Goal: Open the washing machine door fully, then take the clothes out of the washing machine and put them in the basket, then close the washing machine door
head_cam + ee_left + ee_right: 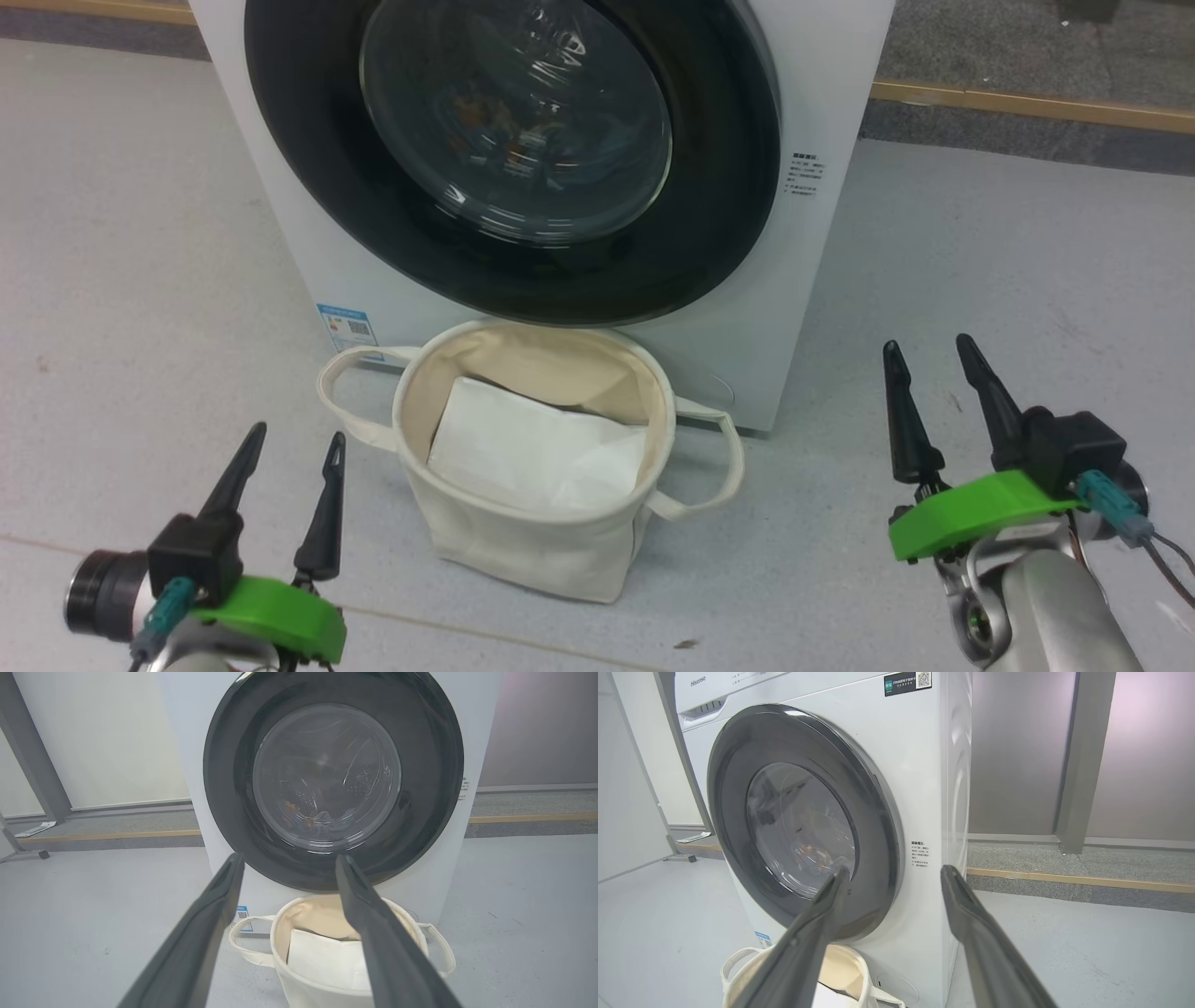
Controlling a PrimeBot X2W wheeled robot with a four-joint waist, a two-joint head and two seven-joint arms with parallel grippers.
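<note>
The white washing machine (822, 84) stands in front of me with its round black-rimmed door (308, 168) shut flat against the front. Through the glass bowl I make out the clothes (485, 117), blue with orange specks, dimly inside the drum. The cream canvas basket (523, 551) sits on the floor right below the door. My left gripper (297, 435) is open at the lower left, short of the basket. My right gripper (931, 347) is open at the lower right, beside the machine's right corner. The door (224, 779) and basket (299, 989) show beyond my left fingers (205, 924).
A folded plain white sheet (537, 453) lies inside the basket. Grey floor spreads to both sides. A wooden strip (1027, 105) runs along the floor behind the machine. A dark pillar (1078, 760) stands at the wall to the machine's right.
</note>
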